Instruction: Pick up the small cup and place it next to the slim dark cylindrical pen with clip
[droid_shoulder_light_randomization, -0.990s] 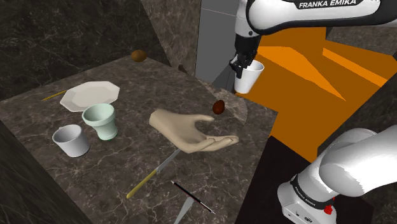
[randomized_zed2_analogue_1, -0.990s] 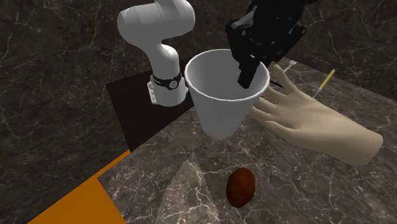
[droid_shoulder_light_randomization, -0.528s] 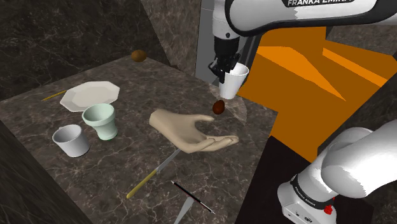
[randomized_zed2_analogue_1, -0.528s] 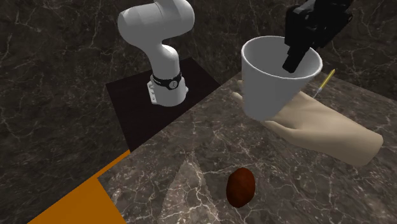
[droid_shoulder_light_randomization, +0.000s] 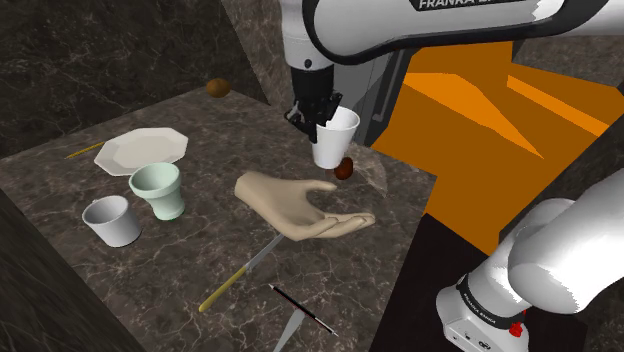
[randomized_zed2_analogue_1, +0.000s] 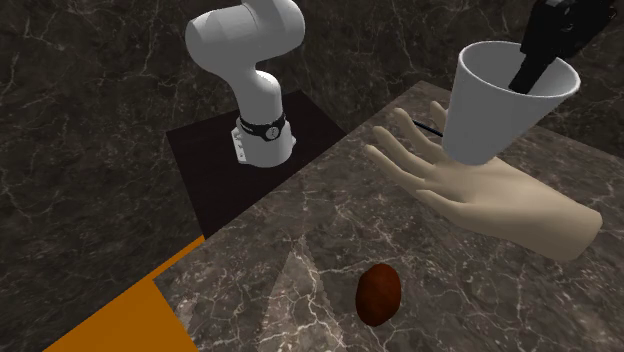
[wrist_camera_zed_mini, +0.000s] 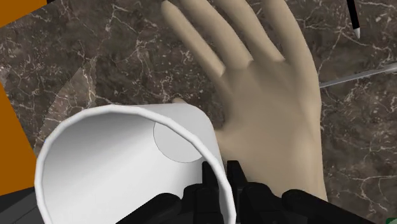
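Small white tapered cup (droid_shoulder_light_randomization: 334, 138) has travelled in the last second. It has come from out past the desk's edge, above the orange floor, in over the dark marbled desk (droid_shoulder_light_randomization: 150, 275). It now hangs in the air above the thumb side of the beige model hand (droid_shoulder_light_randomization: 300, 205), and in the shoulder view sits just beside a brown egg-shaped lump (droid_shoulder_light_randomization: 344, 169). Carry looks well under way by my reckoning; placing not yet begun. Slim black pen (droid_shoulder_light_randomization: 303, 310) lies well apart, near the desk's near edge beyond the model hand, so more travel is needed.

Black fingers (wrist_camera_zed_mini: 235, 179) pinch the cup's wall, one inside the rim and one outside; cup slightly tilted. White arm (droid_shoulder_light_randomization: 400, 25) stretches across the top of the shoulder view, wrist pointing down.
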